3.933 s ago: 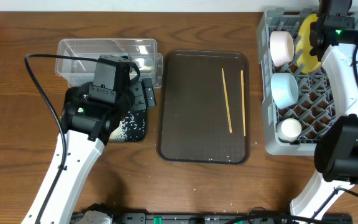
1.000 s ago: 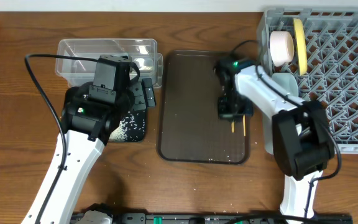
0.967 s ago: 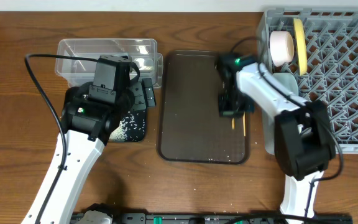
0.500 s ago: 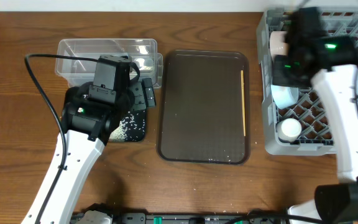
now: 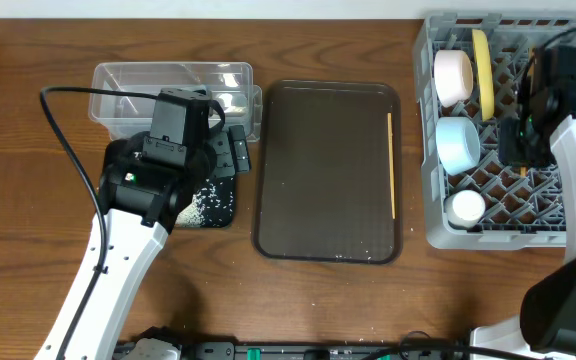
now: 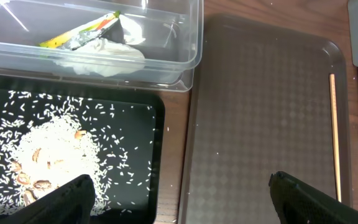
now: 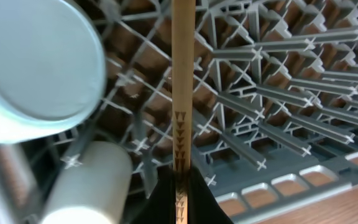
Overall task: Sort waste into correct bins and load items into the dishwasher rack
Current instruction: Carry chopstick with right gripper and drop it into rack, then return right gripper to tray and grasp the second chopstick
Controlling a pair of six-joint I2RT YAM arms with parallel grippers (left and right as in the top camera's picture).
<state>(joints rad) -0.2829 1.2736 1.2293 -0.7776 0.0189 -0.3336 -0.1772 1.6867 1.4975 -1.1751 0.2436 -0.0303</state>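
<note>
My right gripper (image 7: 180, 200) is shut on a wooden chopstick (image 7: 180, 99) and holds it over the grey dishwasher rack (image 7: 278, 93), next to the light blue bowl (image 7: 36, 62) and white cup (image 7: 86, 186). In the overhead view the right gripper (image 5: 528, 140) hangs above the rack (image 5: 568, 215), which holds a cream bowl (image 5: 454, 75), a yellow plate (image 5: 483, 70), the blue bowl (image 5: 456, 143) and the cup (image 5: 465, 207). The second chopstick (image 5: 391, 165) lies on the brown tray. My left gripper (image 6: 185, 199) is open and empty between the black tray (image 6: 157, 109) and the brown tray.
The clear tub (image 6: 191, 37) holds the green-and-orange wrapper (image 6: 79, 34) and white scraps. Rice and beige bits (image 6: 42, 149) cover the black tray. The brown serving tray (image 5: 308, 170) sits mid-table with a few crumbs at its front edge. My left arm's cable loops across the left.
My right gripper picked one chopstick off the brown tray and carried it right, over the rack. One chopstick stays on the tray. The left arm has not moved.
</note>
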